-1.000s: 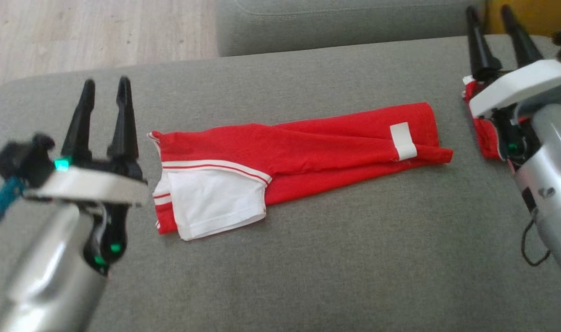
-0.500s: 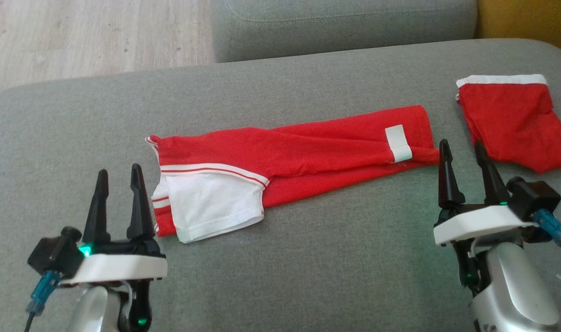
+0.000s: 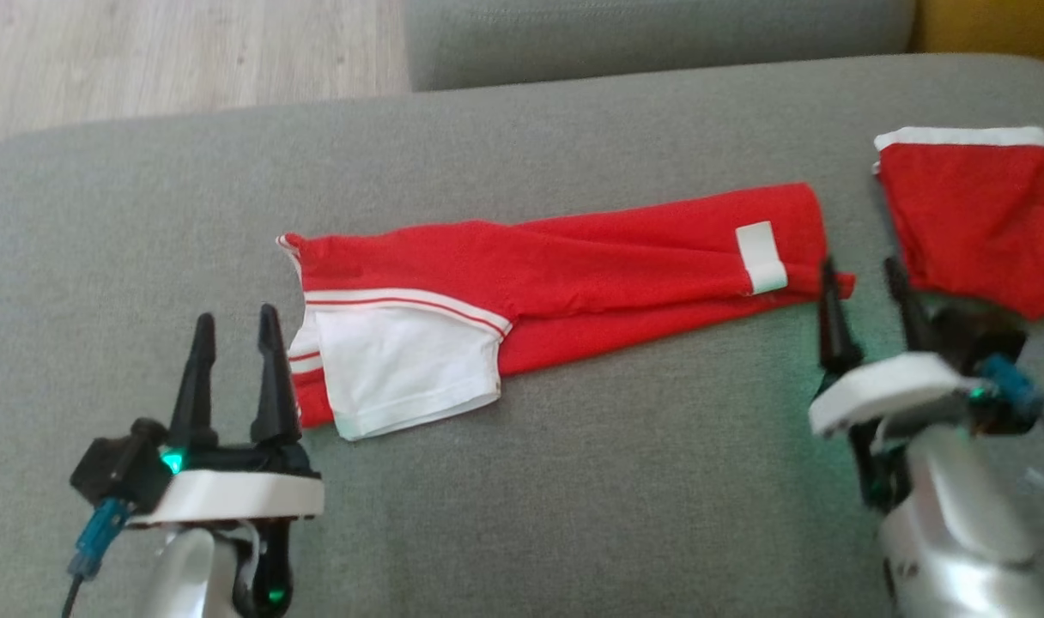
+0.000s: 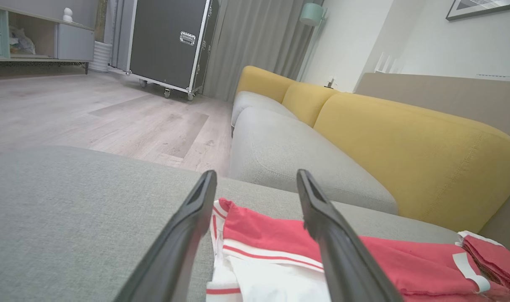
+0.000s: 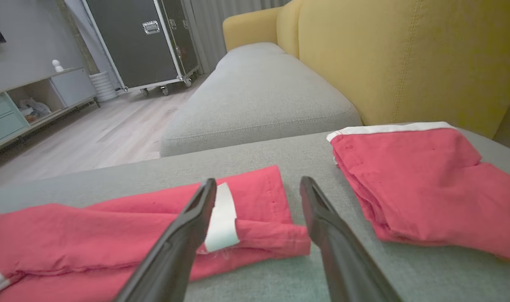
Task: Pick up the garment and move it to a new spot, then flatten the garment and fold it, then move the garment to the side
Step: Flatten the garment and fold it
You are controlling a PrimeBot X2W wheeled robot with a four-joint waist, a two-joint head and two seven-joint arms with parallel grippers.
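We take this as the fold step. The broad grey seat cushion (image 3: pixel 573 515) carries the garment (image 3: pixel 608 266), a red shirt already doubled lengthwise into a long strip. It lies across the cushion's middle and is not yet halved end to end. The left gripper (image 3: pixel 237 316) hovers just beside the strip's left end, and the right gripper (image 3: pixel 860 264) stands at its right end. Both have their fingers parted by a moderate gap and hold nothing. As we judge it, the next move calls for each pair of tips to drop onto its end and pinch through all the layers at once. One end then has to be carried over the other without the lower layers sliding out.

The cushion is a coarse woven upholstery, gently rounded at its edges, so we expect cloth to drag on it rather than glide. The garment looks like thin, limp jersey, with soft creases running along its length. To its right, apart from it, a second folded red cloth (image 3: pixel 977 215) lies in a squarish stack with a white band along its far edge. The white sleeve (image 3: pixel 402 373) lies over the strip's left end, hemmed and edged with red and white stripes. Smallest is a white tab (image 3: pixel 761 256), a short flat rectangle wrapped over the fold near the right end.
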